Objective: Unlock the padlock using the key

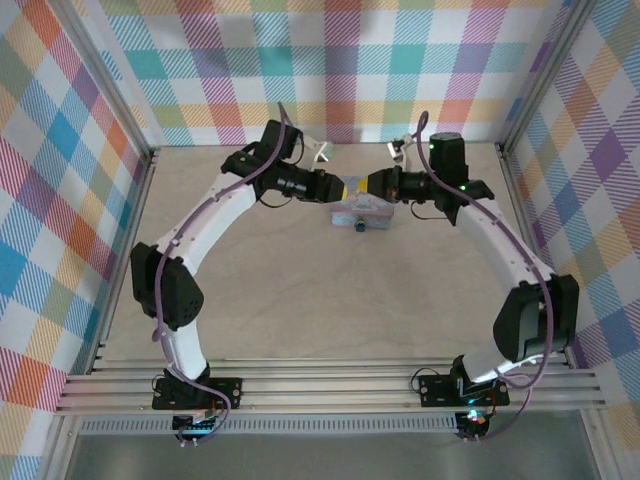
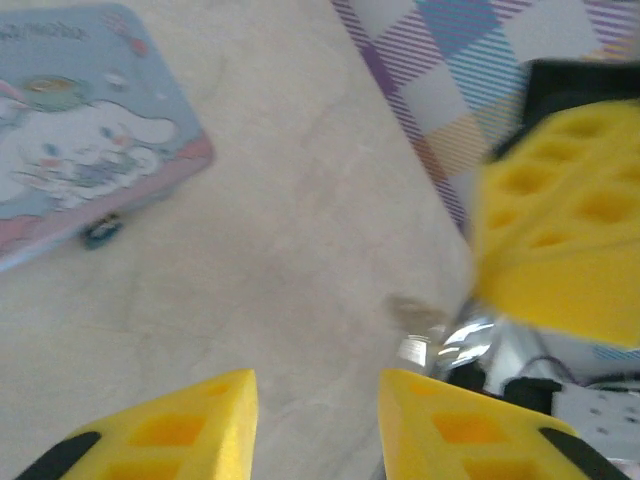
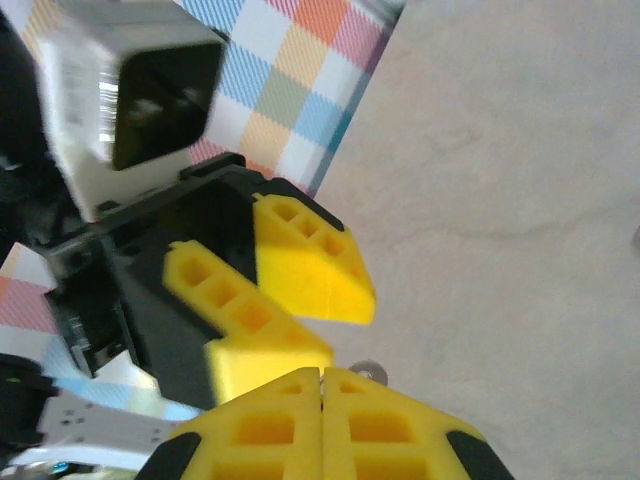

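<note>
The padlock [image 1: 358,227], a tiny dark blue block, lies on the table at the near edge of the pale-blue cartoon tin [image 1: 366,210]; in the left wrist view the padlock [image 2: 102,232] sits just below the tin [image 2: 80,150]. My two grippers meet tip to tip above the tin. The left gripper [image 1: 346,188] [image 2: 318,385] is open, with nothing between its yellow fingers. The right gripper [image 1: 374,185] [image 3: 322,372] is pressed shut, and a small metal ring of the key [image 3: 368,371] pokes out at its tips. The right fingers [image 2: 560,230] loom beside the left gripper.
The beige table [image 1: 300,280] is fenced by plaid walls on three sides, with the back wall [image 1: 340,70] close behind the grippers. An aluminium rail frame [image 1: 330,385] carrying the arm bases runs along the near edge.
</note>
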Controlling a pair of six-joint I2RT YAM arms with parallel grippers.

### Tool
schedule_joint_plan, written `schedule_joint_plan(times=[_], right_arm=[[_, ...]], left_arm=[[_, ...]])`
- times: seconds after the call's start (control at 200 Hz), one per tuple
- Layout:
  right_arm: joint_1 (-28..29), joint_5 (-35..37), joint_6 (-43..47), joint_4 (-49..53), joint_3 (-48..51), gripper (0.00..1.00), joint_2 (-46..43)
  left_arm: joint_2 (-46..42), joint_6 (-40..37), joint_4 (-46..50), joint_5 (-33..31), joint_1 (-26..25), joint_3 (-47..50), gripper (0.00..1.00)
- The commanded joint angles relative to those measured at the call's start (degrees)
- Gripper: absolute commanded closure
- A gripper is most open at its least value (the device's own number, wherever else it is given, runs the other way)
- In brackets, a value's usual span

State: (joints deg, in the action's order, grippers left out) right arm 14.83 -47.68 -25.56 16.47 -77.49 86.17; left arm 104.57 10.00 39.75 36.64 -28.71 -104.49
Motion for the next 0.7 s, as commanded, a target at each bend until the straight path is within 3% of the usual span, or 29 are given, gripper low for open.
schedule_joint_plan(times=[0.0,0.15,0.26,0.385,0.495,0.695], right_arm=[[0.5,7.5,11.9,4.3,-3.3,1.00,-5.1],[0.8,10.6,18.9,7.2,-4.8,1.00,-6.6],[0.8,7.5,19.3,5.9,-5.4,1.00,-6.3],[0.8,1.9,13.4,-0.5,-5.0,1.00,-5.2],[0.8,-0.3,7.1,-6.0,-4.6,1.00,-4.0],[0.7,-1.7,-0.6,-12.4,-3.8,1.00,-2.5]], left_arm=[[-5.3,3.7,-5.3,-9.3,1.2,4.7,0.59],[-10.8,4.2,-13.1,-10.6,1.8,11.0,0.54],[-12.9,8.2,-18.5,-6.1,1.9,13.6,0.54],[-14.5,17.6,-33.7,1.6,1.8,18.8,0.54],[-16.8,25.6,-50.2,3.2,1.7,25.5,0.54],[-16.6,33.4,-61.0,6.3,1.8,27.9,0.58]])
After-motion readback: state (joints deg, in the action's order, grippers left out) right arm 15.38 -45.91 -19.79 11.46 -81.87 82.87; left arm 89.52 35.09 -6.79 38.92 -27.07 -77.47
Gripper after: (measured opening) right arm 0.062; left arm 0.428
